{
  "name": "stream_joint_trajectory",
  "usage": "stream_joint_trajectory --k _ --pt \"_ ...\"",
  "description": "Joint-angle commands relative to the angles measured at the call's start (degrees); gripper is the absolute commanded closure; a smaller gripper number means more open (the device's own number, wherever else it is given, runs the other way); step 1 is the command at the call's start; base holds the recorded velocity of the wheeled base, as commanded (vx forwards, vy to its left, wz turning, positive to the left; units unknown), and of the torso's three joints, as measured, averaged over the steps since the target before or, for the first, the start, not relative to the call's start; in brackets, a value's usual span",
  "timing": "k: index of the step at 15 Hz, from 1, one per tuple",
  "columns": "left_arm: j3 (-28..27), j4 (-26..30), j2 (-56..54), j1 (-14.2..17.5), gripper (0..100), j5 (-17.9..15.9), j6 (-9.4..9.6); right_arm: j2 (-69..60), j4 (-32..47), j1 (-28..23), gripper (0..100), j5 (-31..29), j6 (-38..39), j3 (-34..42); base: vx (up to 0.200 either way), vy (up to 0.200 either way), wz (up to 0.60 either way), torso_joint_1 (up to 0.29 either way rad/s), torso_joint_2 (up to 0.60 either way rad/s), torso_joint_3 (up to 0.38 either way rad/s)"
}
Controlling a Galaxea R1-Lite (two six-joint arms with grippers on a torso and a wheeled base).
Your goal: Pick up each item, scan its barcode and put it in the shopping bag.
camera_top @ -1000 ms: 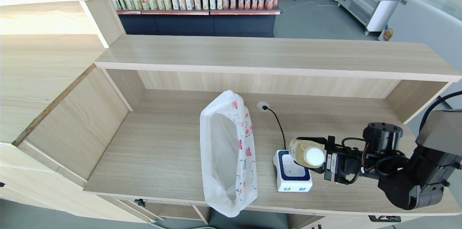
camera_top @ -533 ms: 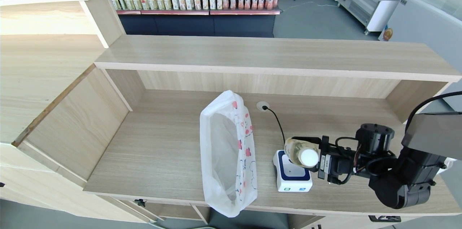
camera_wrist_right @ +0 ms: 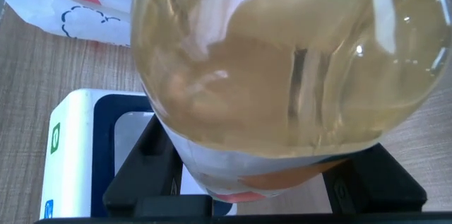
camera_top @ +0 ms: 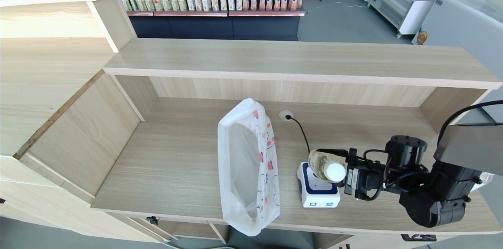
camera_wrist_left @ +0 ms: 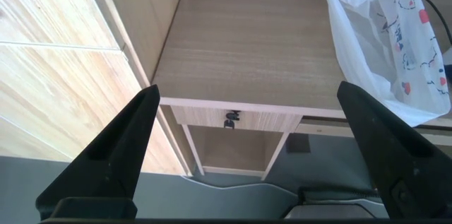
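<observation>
Bottle (camera_top: 323,163) above scanner (camera_top: 319,198); bag (camera_top: 247,166) left of scanner, on counter (camera_top: 177,162)

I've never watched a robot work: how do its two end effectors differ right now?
The right end effector is shut on a bottle; the left end effector is open and empty. The right is above the scanner on the counter; the left faces the counter's front edge. Both have dark fingers.

A clear bottle (camera_top: 320,161) of pale yellow drink (white cap facing up) sits tilted in the right hand (camera_top: 327,165), just above the white, blue-faced scanner (camera_top: 316,194). The white, red-patterned shopping bag (camera_top: 247,162) stands open beside the scanner.
</observation>
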Motion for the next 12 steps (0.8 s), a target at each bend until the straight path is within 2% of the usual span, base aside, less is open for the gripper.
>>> stream_joint_trajectory --k 1,3,5,6,7,8,9,12 --pt "0.01 -0.01 -0.02 0.06 0 0.0 0.02 -0.86 0.16 0.11 100 -0.11 0.66 0.37 0.0 0.0 0.0 0.0 0.0 0.0" --pt "0.01 -0.01 -0.02 0.06 0 0.0 0.02 -5.6 0.08 -1.12 100 -0.11 7.87 0.64 0.0 0.0 0.0 0.0 0.0 0.0" --pt "0.01 -0.01 -0.02 0.06 0 0.0 0.02 -14.83 0.16 -1.47 100 -1.25 23.86 0.72 0.0 0.0 0.0 0.0 0.0 0.0" --pt "0.01 -0.01 -0.02 0.06 0 0.0 0.02 -18.79 0.6 -1.47 100 -3.8 31.16 0.64 0.0 0.0 0.0 0.0 0.0 0.0" --pt "0.01 -0.01 -0.02 0.06 0 0.0 0.02 -22.74 0.87 -1.3 100 -9.07 38.63 1.16 0.0 0.0 0.0 0.0 0.0 0.0" --pt "0.01 -0.01 -0.02 0.06 0 0.0 0.02 -24.33 1.13 -1.03 100 -11.53 41.79 1.6 0.0 0.0 0.0 0.0 0.0 0.0" --pt "0.01 -0.01 -0.02 0.06 0 0.0 0.02 -29.6 3.86 0.9 100 -19.18 51.9 3.1 0.0 0.0 0.0 0.0 0.0 0.0" --pt "0.01 -0.01 -0.02 0.06 0 0.0 0.02 -32.06 7.9 3.8 100 -28.23 60.43 3.54 0.0 0.0 0.0 0.0 0.0 0.0"
